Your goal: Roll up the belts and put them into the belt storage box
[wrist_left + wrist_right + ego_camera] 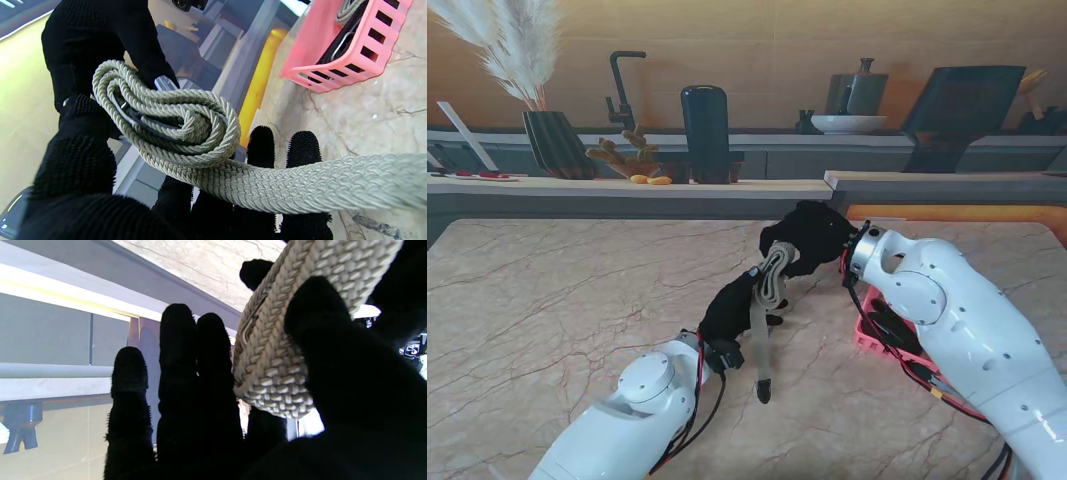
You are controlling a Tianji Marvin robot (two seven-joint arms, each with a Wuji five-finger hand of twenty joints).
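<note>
A beige braided belt (773, 283) is partly rolled into a coil held above the table between both black-gloved hands. My right hand (812, 238) pinches the coil (270, 350) between thumb and fingers. My left hand (732, 310) supports the belt from underneath, with the strap (283, 186) lying across its fingers (262, 146). The loose tail hangs down, ending in a dark tip (764, 390) near the table. The pink storage box (882, 335) sits on the right, mostly hidden by my right arm; in the left wrist view the pink box (333, 66) holds a dark belt with a metal buckle (340, 45).
The marble table (557, 300) stretches left of the hands. Behind it runs a counter with a dark vase of pampas grass (552, 140), a black cylinder (705, 130), a faucet (622, 90) and a bowl (847, 123). An orange strip (957, 212) lies at the back right.
</note>
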